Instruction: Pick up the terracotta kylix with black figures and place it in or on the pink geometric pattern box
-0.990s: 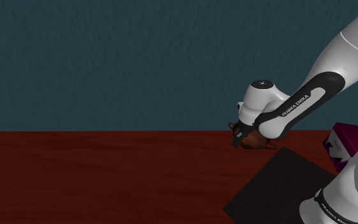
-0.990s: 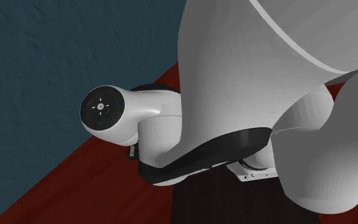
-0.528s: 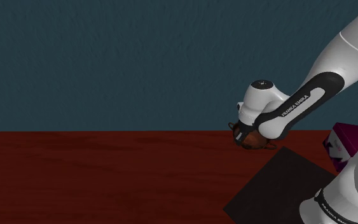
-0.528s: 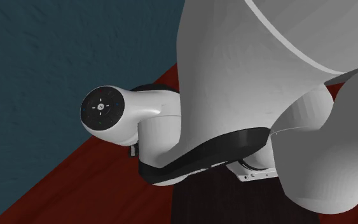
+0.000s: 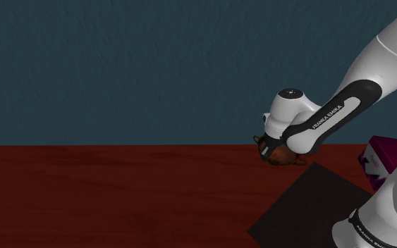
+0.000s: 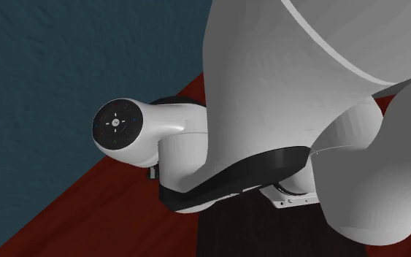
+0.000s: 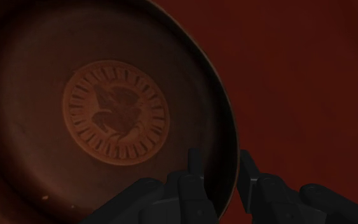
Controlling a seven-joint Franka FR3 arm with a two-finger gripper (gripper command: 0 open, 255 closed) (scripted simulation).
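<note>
- So the gripper (image 7: 220,159) is down on the kylix (image 7: 114,114): one finger inside the bowl, the other outside, rim pinched between them. Looks like a proper clamp to me.
- The kylix is a reddish-brown cup with a dark-figure medallion in the middle. It's at the far side of the dark red table (image 5: 105,190), just past the far corner of the black stand (image 5: 309,208).
- Can't tell from the shoulder view if it's off the table yet; it looks low, so I'd guess not lifted.
- The pink box (image 5: 386,153) is over at the shoulder view's right, near the kylix, partly hidden by the arm (image 5: 331,116).
- Progress, I'd say: reach and grasp done. Lift, carry over and drop-off all left.
- Count: one kylix, one pink box, one arm, one stand.
</note>
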